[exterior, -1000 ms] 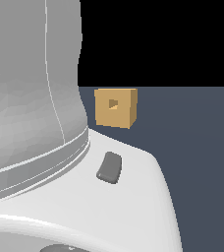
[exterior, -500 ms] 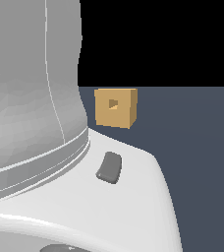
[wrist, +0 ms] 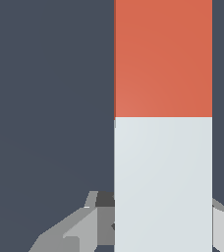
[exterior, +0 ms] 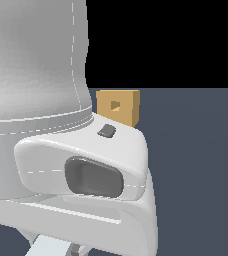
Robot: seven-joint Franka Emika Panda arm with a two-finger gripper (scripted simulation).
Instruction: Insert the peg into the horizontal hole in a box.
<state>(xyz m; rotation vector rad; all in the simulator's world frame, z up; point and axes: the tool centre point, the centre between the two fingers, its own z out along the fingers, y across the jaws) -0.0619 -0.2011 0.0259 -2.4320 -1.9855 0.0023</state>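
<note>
Item one, the peg point(wrist: 163, 123): your wrist view shows it close up, red-orange half beyond, pale half nearer, with the gripper point(wrist: 158, 224) fingers point(wrist: 79, 229) flanking the pale end; you cannot tell whether they press it. Item two, the box point(exterior: 118, 106): tan, on the dark floor point(exterior: 196, 165) behind the arm point(exterior: 61, 125), its hole point(exterior: 115, 105) facing your exterior view.

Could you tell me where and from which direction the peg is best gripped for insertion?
Grip the peg on its white half, fingers closing across its flat side faces. In the wrist view the gripper already straddles that end, leaving the red half free, probably to enter the hole.
</note>
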